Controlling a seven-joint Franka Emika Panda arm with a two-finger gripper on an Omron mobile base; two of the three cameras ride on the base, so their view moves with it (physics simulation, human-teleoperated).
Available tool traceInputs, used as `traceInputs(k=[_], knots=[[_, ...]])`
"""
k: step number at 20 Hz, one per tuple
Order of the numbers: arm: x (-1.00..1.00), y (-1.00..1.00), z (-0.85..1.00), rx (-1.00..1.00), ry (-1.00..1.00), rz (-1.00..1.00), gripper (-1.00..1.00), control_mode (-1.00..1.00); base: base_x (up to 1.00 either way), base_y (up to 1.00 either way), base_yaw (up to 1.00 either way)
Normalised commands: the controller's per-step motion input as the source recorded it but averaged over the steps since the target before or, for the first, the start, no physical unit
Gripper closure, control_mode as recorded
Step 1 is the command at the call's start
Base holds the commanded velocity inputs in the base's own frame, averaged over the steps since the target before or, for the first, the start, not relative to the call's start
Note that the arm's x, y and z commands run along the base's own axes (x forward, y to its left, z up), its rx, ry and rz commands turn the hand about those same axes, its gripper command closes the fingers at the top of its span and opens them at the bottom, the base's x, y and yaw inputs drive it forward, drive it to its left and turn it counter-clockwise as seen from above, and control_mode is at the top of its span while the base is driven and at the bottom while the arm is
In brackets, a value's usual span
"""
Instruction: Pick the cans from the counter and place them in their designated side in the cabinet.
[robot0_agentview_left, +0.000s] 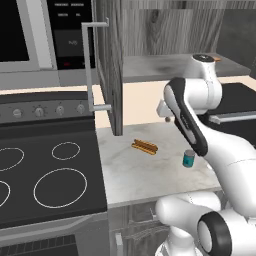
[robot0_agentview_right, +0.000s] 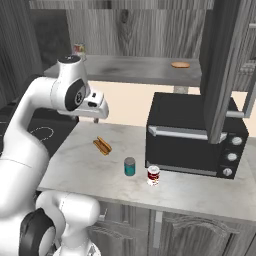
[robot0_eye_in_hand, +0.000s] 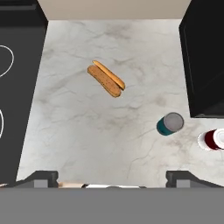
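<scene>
Two cans stand on the marbled counter (robot0_eye_in_hand: 87, 127): a teal can (robot0_eye_in_hand: 169, 124) (robot0_agentview_right: 130, 166) (robot0_agentview_left: 188, 159) and, just to its right beside the black oven, a red can with a white band (robot0_eye_in_hand: 214, 139) (robot0_agentview_right: 153, 176). My gripper (robot0_eye_in_hand: 111, 178) (robot0_agentview_right: 96, 118) (robot0_agentview_left: 167, 117) hangs open high above the counter, pointing down, with nothing between its fingers. Both cans lie off to its right in the hand view. Above the counter the grey wood-grain cabinet (robot0_agentview_right: 135, 67) (robot0_agentview_left: 165, 67) is open, its door (robot0_agentview_left: 111, 65) swung out with its silver bar handle (robot0_agentview_left: 89, 65).
A hot dog in a bun (robot0_eye_in_hand: 106, 78) (robot0_agentview_left: 144, 146) (robot0_agentview_right: 102, 145) lies mid-counter. The black oven (robot0_agentview_right: 195, 135) (robot0_eye_in_hand: 203, 57) stands at the right and the black stovetop (robot0_agentview_left: 45, 170) (robot0_eye_in_hand: 17, 87) at the left. A flat orange item (robot0_agentview_right: 180, 64) rests on the cabinet shelf.
</scene>
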Motion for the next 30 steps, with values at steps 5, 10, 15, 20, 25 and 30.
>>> traceInputs(k=[5, 10, 15, 20, 25, 30], knots=[[-0.26, -0.07, -0.02, 0.00, -0.06, 0.00, -1.00, -1.00, 0.00, 0.00, 0.00], [-0.23, -0.05, 0.00, 0.00, -0.09, 0.00, -1.00, -1.00, 0.00, 0.00, 0.00], [-0.15, -0.05, -0.04, 0.00, -0.04, -0.01, -1.00, -1.00, 0.00, 0.00, 0.00], [-0.11, -0.08, -0.07, 0.00, -0.02, 0.00, -1.00, -1.00, 0.00, 0.00, 0.00], [-0.05, -0.12, -0.10, 0.00, 0.00, 0.00, -1.00, -1.00, 0.00, 0.00, 0.00], [-0.02, -0.11, -0.08, 0.00, 0.00, 0.00, -1.00, -1.00, 0.00, 0.00, 0.00]])
